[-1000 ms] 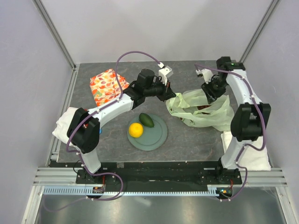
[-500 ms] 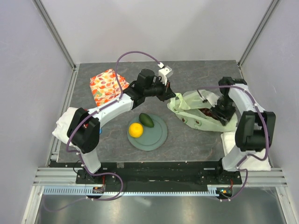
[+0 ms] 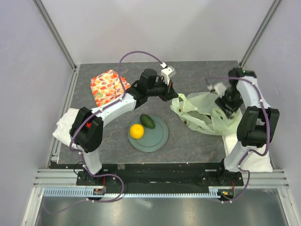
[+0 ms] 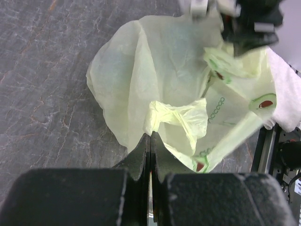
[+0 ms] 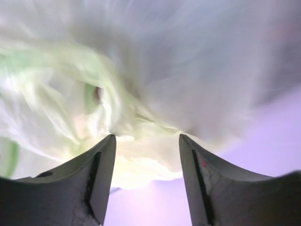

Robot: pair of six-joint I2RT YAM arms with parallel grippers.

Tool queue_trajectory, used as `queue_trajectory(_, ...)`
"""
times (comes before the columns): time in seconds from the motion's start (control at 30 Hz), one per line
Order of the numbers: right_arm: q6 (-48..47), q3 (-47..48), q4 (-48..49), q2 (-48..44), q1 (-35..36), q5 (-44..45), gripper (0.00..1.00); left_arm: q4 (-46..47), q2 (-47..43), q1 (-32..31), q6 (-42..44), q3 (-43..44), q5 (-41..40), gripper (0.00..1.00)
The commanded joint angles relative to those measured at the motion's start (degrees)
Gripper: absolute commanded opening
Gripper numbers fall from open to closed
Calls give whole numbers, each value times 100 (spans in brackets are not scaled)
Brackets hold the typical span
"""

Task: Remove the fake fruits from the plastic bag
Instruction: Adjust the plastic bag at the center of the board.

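The pale green plastic bag (image 3: 203,114) lies crumpled at the right of the table. My left gripper (image 3: 172,92) is shut on a fold at the bag's left edge; in the left wrist view the jaws (image 4: 150,135) pinch the plastic (image 4: 175,80). My right gripper (image 3: 227,100) is over the bag's right side. Its fingers are open (image 5: 146,141), with blurred bag plastic (image 5: 70,94) just past the tips. The round orange (image 3: 137,131) and the dark green oval fruit (image 3: 147,121) sit on the grey-green plate (image 3: 160,138). The grape bunch and the purple-brown fruit are hidden.
An orange leaf-patterned cloth (image 3: 108,86) lies at the back left. White folded towels (image 3: 62,127) lie by the left arm and by the right arm's base (image 3: 254,159). The right towel also shows in the left wrist view (image 4: 286,96). Enclosure walls stand on three sides.
My right gripper dipped down onto the bag and moved toward the front right. The bag's right side shifted and spread with it. My left gripper kept its hold.
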Motion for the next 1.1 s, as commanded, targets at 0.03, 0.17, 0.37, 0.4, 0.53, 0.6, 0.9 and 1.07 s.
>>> queue_trajectory(0.03, -235, 1646, -948, -72, 12, -856, 66, 142, -104, 11, 60, 233, 218, 2)
queue_trajectory(0.17, -367, 1472, -948, -186, 144, -1233, 65, 134, -104, 11, 8, 251, 280, 2)
queue_trajectory(0.37, -534, 1489, -948, -415, 547, -2298, 59, 151, 10, 11, -343, 514, 298, 2)
queue_trajectory(0.4, -604, 1420, -939, -415, 679, -2385, 57, 116, 45, 20, -440, 610, 71, 2)
queue_trajectory(0.53, -710, 1129, -921, -319, 1198, -2737, 53, 28, 186, 55, -880, 769, -256, 2)
queue_trajectory(0.6, -657, 998, -904, -161, 1269, -2886, 53, 19, 213, 73, -1011, 822, -379, 2)
queue_trajectory(0.9, -473, 795, -684, 183, 1305, -3151, 45, 142, 300, 275, -1978, 822, -625, 2)
queue_trajectory(1.07, -316, 445, -676, 332, 1340, -3291, 30, 353, 309, 372, -2251, 831, -416, 2)
